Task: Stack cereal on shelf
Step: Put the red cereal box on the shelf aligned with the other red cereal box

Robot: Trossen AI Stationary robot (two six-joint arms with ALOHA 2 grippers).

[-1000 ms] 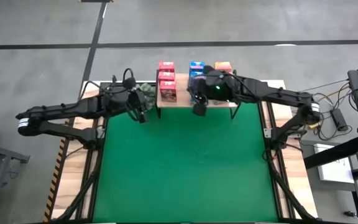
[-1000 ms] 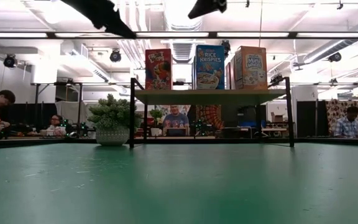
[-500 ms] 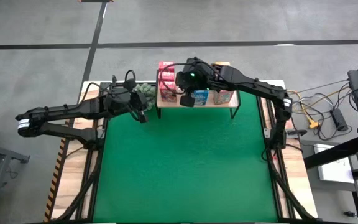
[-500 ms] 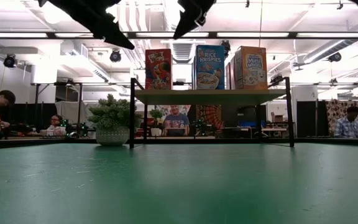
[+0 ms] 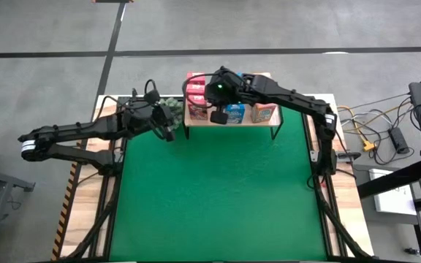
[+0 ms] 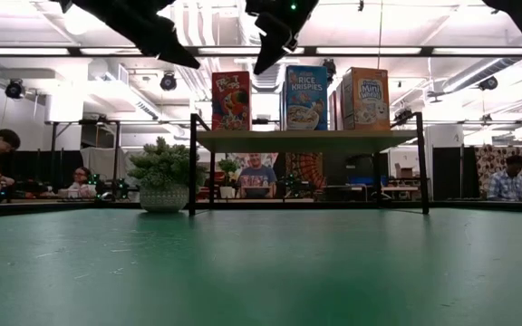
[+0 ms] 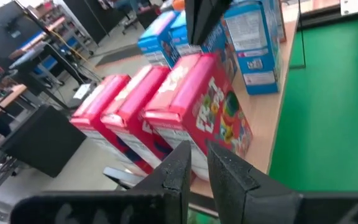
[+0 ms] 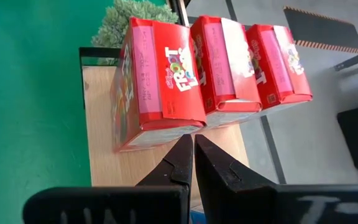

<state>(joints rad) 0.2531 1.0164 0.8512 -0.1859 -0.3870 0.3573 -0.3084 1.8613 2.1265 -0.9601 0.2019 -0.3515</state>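
The light wooden shelf point(image 5: 196, 121) stands at the table's far edge. On it the cereal boxes stand upright in three rows: pink-red point(image 5: 195, 93) at its left, blue point(image 5: 234, 113) in the middle, orange point(image 5: 264, 112) at its right. The low view shows the front boxes: pink-red point(image 6: 231, 100), blue point(image 6: 306, 97), orange point(image 6: 365, 98). My right gripper point(image 5: 216, 115) hovers shut and empty above the shelf, between the pink-red row point(image 8: 160, 81) and the blue row. My left gripper point(image 5: 168, 133) waits shut and empty left of the shelf, facing the pink-red boxes point(image 7: 185, 106).
A green spiky plant in a white pot point(image 6: 163, 172) stands just left of the shelf, under my left arm. The green mat point(image 5: 218, 197) covers the table in front of the shelf. People sit in the room beyond the table.
My right gripper has swung from the shelf's front, near the blue row, toward the table's left edge and come down a little. It now hangs between the pink-red and blue rows. The boxes have not moved.
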